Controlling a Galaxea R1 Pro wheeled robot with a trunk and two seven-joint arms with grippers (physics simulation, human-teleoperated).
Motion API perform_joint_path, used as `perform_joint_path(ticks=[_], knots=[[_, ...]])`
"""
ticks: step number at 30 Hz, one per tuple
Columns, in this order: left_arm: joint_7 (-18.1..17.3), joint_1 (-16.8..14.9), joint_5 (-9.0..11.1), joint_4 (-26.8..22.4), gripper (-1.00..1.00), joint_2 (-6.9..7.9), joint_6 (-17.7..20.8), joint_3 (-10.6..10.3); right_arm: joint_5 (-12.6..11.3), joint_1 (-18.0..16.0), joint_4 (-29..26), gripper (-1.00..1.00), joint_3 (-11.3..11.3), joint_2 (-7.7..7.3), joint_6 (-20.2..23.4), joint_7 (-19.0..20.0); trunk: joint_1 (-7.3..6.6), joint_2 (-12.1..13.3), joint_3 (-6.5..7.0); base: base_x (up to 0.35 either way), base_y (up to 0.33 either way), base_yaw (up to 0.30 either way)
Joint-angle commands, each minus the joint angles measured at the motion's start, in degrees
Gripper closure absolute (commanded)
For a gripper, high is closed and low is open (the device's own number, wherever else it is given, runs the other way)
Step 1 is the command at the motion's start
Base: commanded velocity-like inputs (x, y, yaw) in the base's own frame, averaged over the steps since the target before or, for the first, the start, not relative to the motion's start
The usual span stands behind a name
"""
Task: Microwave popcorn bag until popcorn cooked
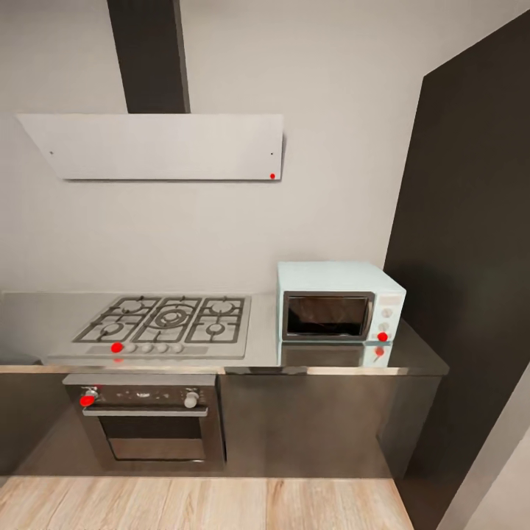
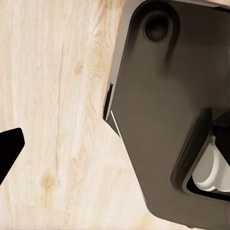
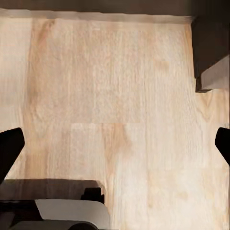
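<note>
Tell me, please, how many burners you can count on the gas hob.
5 burners on the gas hob: one large in the middle, two on its left, two on its right. None seems hidden.

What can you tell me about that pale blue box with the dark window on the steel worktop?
The boxy pale mint-blue microwave stands upright on the grey brushed-steel countertop, right of the gas hob and against the pale wall, near a dark tall cabinet. Its dark glass door is shut. A side panel carries round knobs and a red dot. The worktop mirrors its front. Nothing else touches it.
</note>
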Motion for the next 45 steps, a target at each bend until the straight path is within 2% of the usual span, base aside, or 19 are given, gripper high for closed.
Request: perform_joint_path(ticks=[1, 2, 3, 4, 5, 12, 17, 19, 24, 33, 36, 40, 43, 45], knots=[[0.0, 0.0, 0.0, -0.1, -1.0, -0.01, 0.3, 0.3, 0.2, 0.0, -1.2, -1.0, -0.5, 0.12, -2.4, 0.3, 0.02, 0.0, -0.02, 0.0, 0.0, 0.0], [0.0, 0.0, 0.0, -0.1, -1.0, -0.01, 0.4, 0.3, 0.2, 0.0, -4.6, -1.0, -0.5, 0.99, -5.2, 0.4, 0.02, 0.0, -0.02, 0.0, 0.0, 0.0], [0.0, 0.0, 0.0, -0.1, -1.0, -0.01, 0.4, 0.3, 0.2, 0.0, -6.8, -1.0, -0.5, 1.59, -5.9, 0.3, 0.02, 0.0, -0.02, 0.0, 0.0, 0.0], [0.0, 0.0, 0.0, -0.1, -1.0, -0.01, 0.4, 0.3, 0.2, 0.0, -11.7, -1.0, -0.5, 2.74, -6.7, 0.4, 0.02, 0.0, -0.02, 0.0, 0.0, 0.0], [0.0, 0.0, 0.0, -0.1, -1.0, -0.01, 0.4, 0.3, 0.1, 0.0, -14.4, -1.0, -0.5, 3.15, -6.8, 0.4, 0.02, 0.0, -0.02, 0.0, 0.0, 0.0], [0.0, 0.0, 0.0, -0.1, -1.0, -0.01, 0.4, 0.3, -0.1, 0.0, -27.8, -1.0, -0.5, 4.37, -7.2, 0.4, 0.02, 0.0, -0.02, 0.0, 0.0, 0.0], [0.0, 0.0, 0.0, -0.1, -1.0, -0.01, 0.3, 0.3, -0.1, 0.0, -31.9, -1.0, -0.4, 4.73, -9.8, 0.4, 0.02, 0.0, -0.02, 0.0, 0.0, 0.0], [0.0, 0.0, 0.0, -0.1, -1.0, -0.01, 0.3, 0.3, -0.2, 0.0, -34.8, -1.0, -0.4, 5.61, -11.0, 0.4, 0.02, 0.0, -0.02, 0.077, -0.012, 0.0], [0.0, 0.0, 0.0, -0.1, -1.0, -0.01, 0.3, 0.3, -0.2, 0.0, -39.0, -1.0, -0.2, 6.91, -11.1, 0.3, 0.02, 0.0, -0.02, 0.233, -0.124, 0.0], [0.0, 0.0, 0.0, -0.1, -1.0, -0.01, 0.3, 0.3, -0.4, -0.2, -44.5, -1.0, 1.8, 7.31, -10.6, 0.3, 0.02, 0.0, -0.02, 0.281, -0.161, 0.0], [0.0, 0.0, 0.0, -0.1, -1.0, 0.01, 0.3, 0.3, -1.5, -0.2, -46.7, -1.0, 1.9, 7.32, -10.7, 0.3, 0.02, 0.0, -0.02, 0.183, -0.132, 0.0], [0.0, 0.0, 0.0, -0.1, -1.0, 0.07, 0.3, 0.3, -4.7, -0.2, -49.1, -1.0, 2.1, 7.32, -10.7, 0.3, 0.02, 0.0, -0.02, 0.05, -0.036, 0.0], [0.0, 0.0, 0.0, -0.1, -1.0, 0.08, 0.3, 0.3, -5.4, -0.2, -51.1, -1.0, 2.1, 7.32, -10.5, 0.3, 0.02, 0.0, -0.02, 0.011, -0.008, 0.0], [0.0, 0.0, 0.0, -0.1, -1.0, 0.08, 0.3, 0.3, -5.7, -0.2, -54.6, -1.0, 3.4, 7.32, -7.5, 0.3, 0.02, 0.0, -0.02, 0.002, -0.002, 0.0]])
